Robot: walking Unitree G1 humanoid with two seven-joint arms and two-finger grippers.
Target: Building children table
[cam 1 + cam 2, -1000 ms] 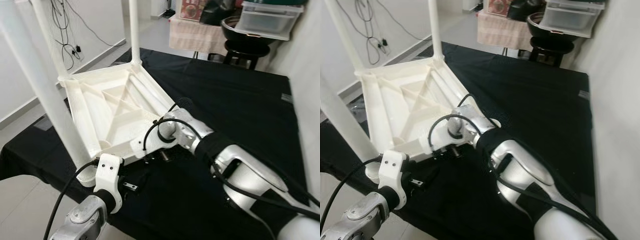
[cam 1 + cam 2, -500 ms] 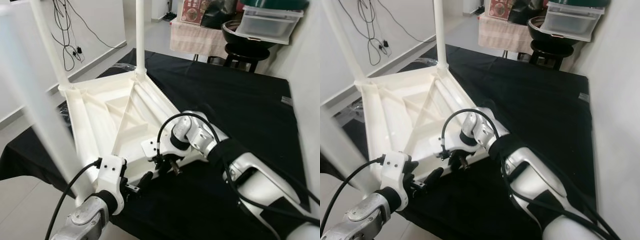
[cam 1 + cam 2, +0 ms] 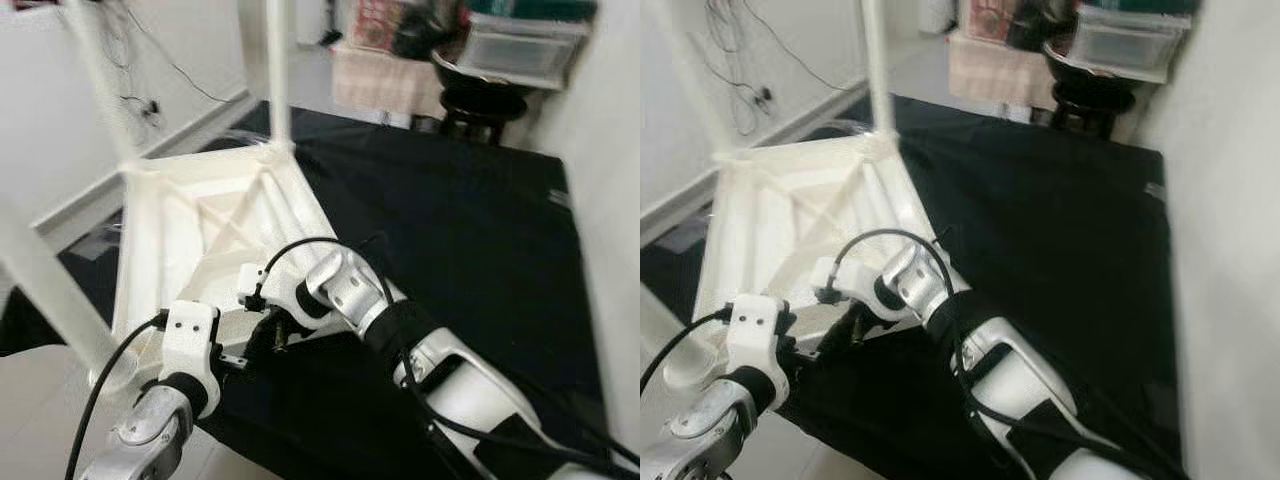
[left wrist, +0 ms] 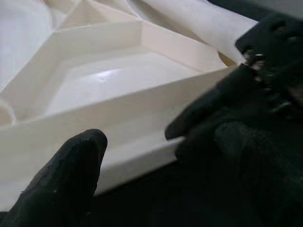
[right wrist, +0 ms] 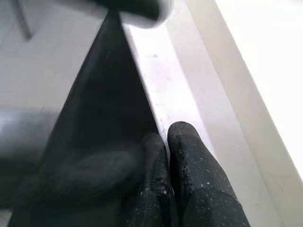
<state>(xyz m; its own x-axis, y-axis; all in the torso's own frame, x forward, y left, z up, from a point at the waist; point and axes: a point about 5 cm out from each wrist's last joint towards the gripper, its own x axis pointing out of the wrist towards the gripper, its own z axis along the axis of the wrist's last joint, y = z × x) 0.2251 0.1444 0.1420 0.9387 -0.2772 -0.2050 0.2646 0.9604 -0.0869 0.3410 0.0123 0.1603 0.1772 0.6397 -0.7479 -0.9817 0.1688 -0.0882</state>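
The white children's table [image 3: 200, 230] lies upside down on the black cloth, with its legs [image 3: 277, 70] pointing up. Both grippers are at its near rim [image 4: 142, 118]. My left gripper [image 4: 137, 142] is open, both black fingers in front of the rim's outer face. My right gripper [image 5: 165, 135] is shut, its fingertips pressed together where the white rim meets the cloth. From the head, the right gripper [image 3: 272, 335] reaches in close beside the left gripper [image 3: 245, 352]. The picture is blurred.
The black-covered worktable [image 3: 450, 220] stretches back and to the right. A near leg [image 3: 40, 280] stands tall at the left. Behind are a black stool [image 3: 480, 100], a plastic box [image 3: 520, 45] and a draped stand [image 3: 380, 75]. Cables [image 3: 140, 100] hang on the left wall.
The view has shifted and blurred. My right gripper has slid left along the near rim, close to the left gripper, which has barely moved.
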